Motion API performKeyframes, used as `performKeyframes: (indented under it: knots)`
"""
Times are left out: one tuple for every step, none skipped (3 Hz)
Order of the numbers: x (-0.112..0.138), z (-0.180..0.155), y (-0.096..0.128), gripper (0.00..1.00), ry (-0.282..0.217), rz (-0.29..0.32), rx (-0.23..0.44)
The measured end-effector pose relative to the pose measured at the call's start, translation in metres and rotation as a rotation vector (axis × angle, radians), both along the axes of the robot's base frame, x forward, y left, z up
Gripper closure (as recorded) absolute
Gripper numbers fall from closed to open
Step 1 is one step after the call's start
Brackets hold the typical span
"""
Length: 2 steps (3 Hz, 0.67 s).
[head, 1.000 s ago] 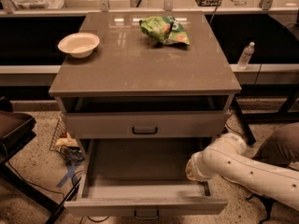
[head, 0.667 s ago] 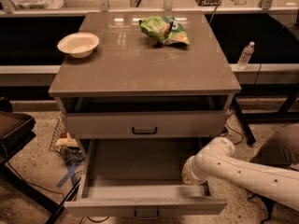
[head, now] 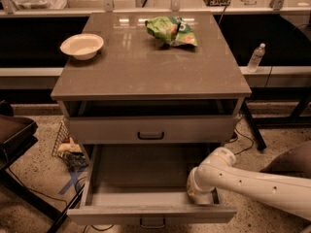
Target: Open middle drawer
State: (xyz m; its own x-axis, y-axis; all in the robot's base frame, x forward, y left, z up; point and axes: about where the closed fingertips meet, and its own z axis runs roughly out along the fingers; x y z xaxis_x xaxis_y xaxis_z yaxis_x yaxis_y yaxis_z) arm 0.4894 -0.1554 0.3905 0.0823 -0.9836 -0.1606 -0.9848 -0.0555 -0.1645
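Observation:
The middle drawer (head: 146, 171) is pulled far out of the cabinet. Its plain grey inside shows, and its front panel (head: 121, 214) with a small dark handle (head: 152, 222) is nearest the camera. My white arm (head: 252, 181) comes in from the right. The gripper (head: 198, 196) reaches down inside the drawer at its front right corner, just behind the front panel. The arm's end covers most of it.
Above the open drawer is another drawer front (head: 107, 129) with a dark handle (head: 150, 135) and a dark gap over it. The cabinet top (head: 146, 67) holds a white bowl (head: 81, 45) and a green chip bag (head: 171, 31). A water bottle (head: 255, 57) is at right; a wire basket (head: 65, 144) and dark chair (head: 12, 135) at left.
The arm's end has shifted slightly left and down, toward the drawer's front panel. The drawer stays pulled out about as far as before.

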Motion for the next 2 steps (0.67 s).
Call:
performKeyframes:
  knots:
    - [-0.013,-0.009,-0.006,1.0,0.022,-0.022,0.025]
    - [-0.043,0.005,-0.021,1.0,0.012,-0.068,0.016]
